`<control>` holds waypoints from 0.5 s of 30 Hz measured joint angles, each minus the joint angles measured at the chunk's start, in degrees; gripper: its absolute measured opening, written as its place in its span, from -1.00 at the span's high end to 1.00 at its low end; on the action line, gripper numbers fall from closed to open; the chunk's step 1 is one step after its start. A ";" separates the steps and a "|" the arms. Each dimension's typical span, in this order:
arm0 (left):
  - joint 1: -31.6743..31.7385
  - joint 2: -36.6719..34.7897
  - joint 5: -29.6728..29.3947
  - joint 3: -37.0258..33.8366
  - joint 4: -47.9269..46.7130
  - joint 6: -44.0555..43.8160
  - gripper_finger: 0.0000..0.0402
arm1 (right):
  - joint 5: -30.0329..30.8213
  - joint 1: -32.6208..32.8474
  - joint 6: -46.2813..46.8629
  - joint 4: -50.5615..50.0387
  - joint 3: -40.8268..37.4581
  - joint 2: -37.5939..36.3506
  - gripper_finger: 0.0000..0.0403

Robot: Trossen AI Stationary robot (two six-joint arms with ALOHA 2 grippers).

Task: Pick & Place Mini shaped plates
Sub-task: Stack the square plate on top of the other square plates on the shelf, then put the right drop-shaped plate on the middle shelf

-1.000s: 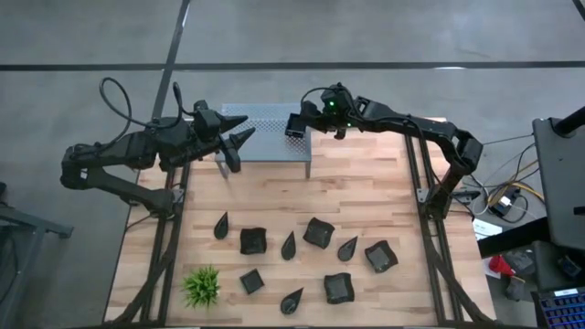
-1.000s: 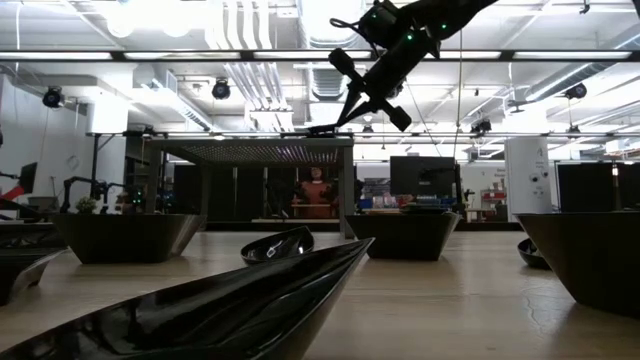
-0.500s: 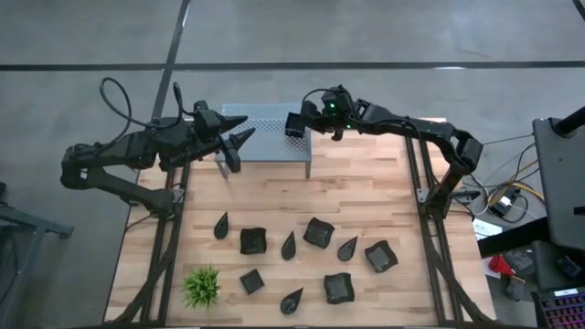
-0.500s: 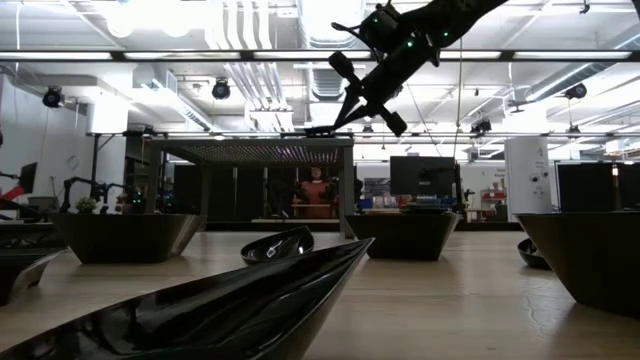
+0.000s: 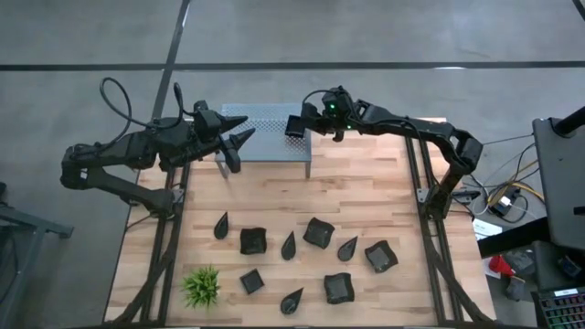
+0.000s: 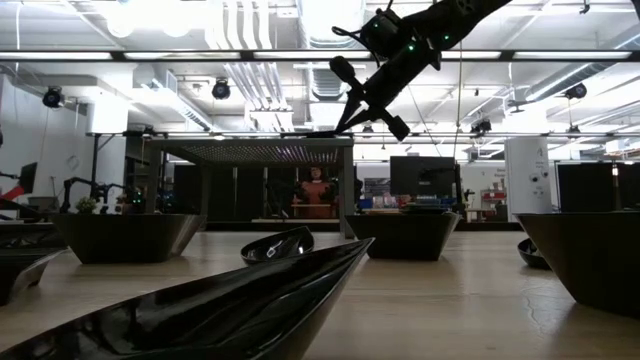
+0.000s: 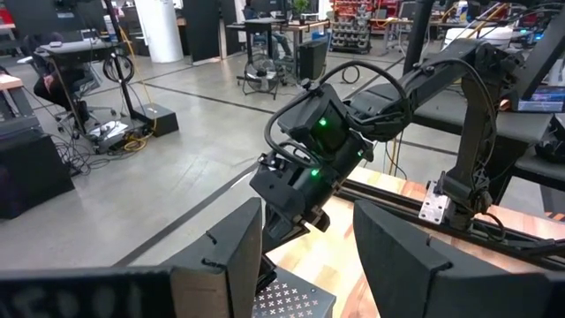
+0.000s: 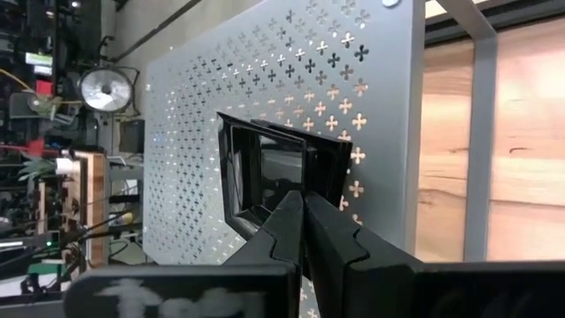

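At the far left of the worktop point(image 5: 366, 187), you see the left gripper point(image 5: 239, 130) hovering at the left end of the perforated metal shelf point(image 5: 265, 137), its jaws standing open with nothing between them. Near the front left corner stands a small spiky green plant point(image 5: 202, 285). Just right of it, the mini shaped plates point(image 5: 302, 251) lie loosely spread across the front half of the worktop: you can count four teardrop dishes and five square dishes, most of them apart from one another. Moving right along the rear edge, you find the shelf standing on legs with its top raised above the wood. Above the shelf's right end hangs the right gripper point(image 5: 294, 126). Its jaws are closed on the rim of a square plate point(image 8: 281, 175), which the right wrist view shows set against the perforated surface; you cannot tell whether the plate rests on the shelf. Behind the shelf, the low view shows a person point(image 6: 316, 192) in the room.
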 joint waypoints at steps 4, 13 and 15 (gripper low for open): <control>0.00 0.00 0.00 0.00 -0.03 -0.01 0.13 | 0.02 0.00 -0.56 0.17 0.00 0.00 0.94; 0.00 0.00 0.00 0.00 -0.14 -0.01 0.13 | 0.02 -0.07 -1.15 1.38 0.00 0.00 0.57; 0.00 0.00 0.00 0.00 -0.14 -0.01 0.13 | -0.08 -0.09 -1.82 1.41 0.00 -0.25 0.50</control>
